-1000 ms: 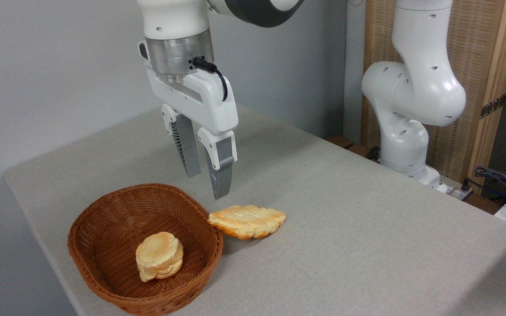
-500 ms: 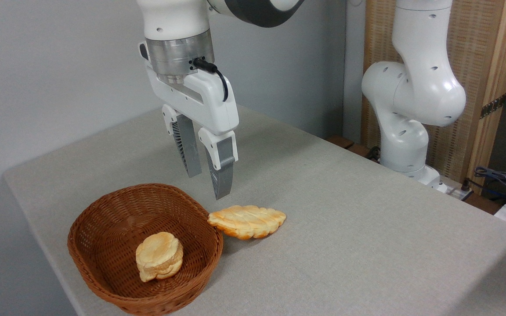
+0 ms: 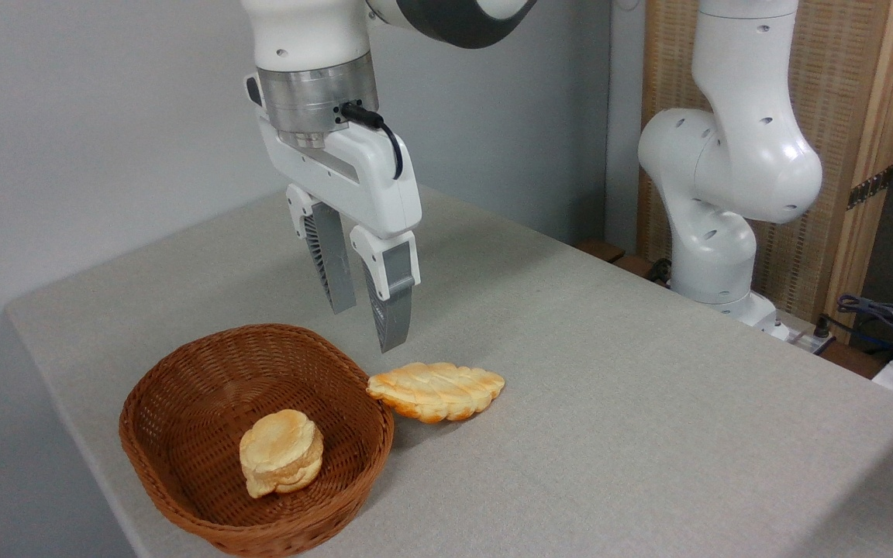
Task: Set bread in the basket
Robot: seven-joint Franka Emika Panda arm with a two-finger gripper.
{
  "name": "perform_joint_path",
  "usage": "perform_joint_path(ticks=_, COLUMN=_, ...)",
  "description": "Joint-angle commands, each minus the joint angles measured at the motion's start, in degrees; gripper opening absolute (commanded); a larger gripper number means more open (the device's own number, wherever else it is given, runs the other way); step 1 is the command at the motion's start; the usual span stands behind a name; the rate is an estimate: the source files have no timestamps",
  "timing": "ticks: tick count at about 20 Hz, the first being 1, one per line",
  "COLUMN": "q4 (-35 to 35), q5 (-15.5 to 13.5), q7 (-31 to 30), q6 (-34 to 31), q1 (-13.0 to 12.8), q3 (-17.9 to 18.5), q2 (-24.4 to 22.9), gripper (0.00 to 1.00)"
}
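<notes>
Tool (image 3: 370,329) hangs above the table (image 3: 609,403), its two ribbed grey fingers (image 3: 391,310) pointing down with a wide gap between them and nothing held. It is empty and fully open. Its tips sit above and a little behind the left end of the bread (image 3: 437,390), clear of it.

That bread, a long leaf-shaped pastry with a scalloped edge and toasted ridges, lies flat on the table just to the right of the basket (image 3: 183,496). Its left tip reaches the basket's rim and seems to touch or slightly overlap it; the picture does not settle which. Inside the basket a small round bun (image 3: 281,451) lies toward the front, leaving the rear part of the floor bare.

By my reading, the step in hand is the approach for the pick: the bread is not yet gripped and not yet in the basket. The next move likely calls for a shift to the right over the middle of the pastry, then a descent so the fingers straddle its short width. Because the pastry is thin and flat, the fingers must come down nearly to the table to catch its edges. After that, only a short lift over the low rim and a release beside the bun remain.
</notes>
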Motion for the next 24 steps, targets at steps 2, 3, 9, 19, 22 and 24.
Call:
perform_joint_path(ticks=2, q4=0.35, q5=-1.10, q7=0.17, q6=-1.97, q1=-0.08, q3=0.42, q2=-0.34, gripper=1.00)
perform_joint_path(ticks=3, q4=0.35, q5=-1.11, q7=0.17, q6=-2.58, q1=0.01, q3=0.42, q2=-0.42, gripper=1.00)
perform_joint_path(ticks=9, q4=-0.44, q5=-1.02, q7=0.17, q6=-2.67, q1=0.01, q3=0.42, q2=-0.69, gripper=1.00)
perform_joint_path(ticks=19, q4=-12.91, q5=-1.02, q7=7.03, q6=0.66, q1=-0.08, q3=0.51, q2=-6.14, gripper=1.00)
perform_joint_path(ticks=22, q4=-17.47, q5=-0.67, q7=7.29, q6=7.75, q1=-0.08, q3=0.51, q2=-6.49, gripper=1.00)
perform_joint_path(ticks=24, q4=-19.86, q5=-0.49, q7=7.38, q6=11.20, q1=-0.08, q3=0.51, q2=-6.40, gripper=1.00)
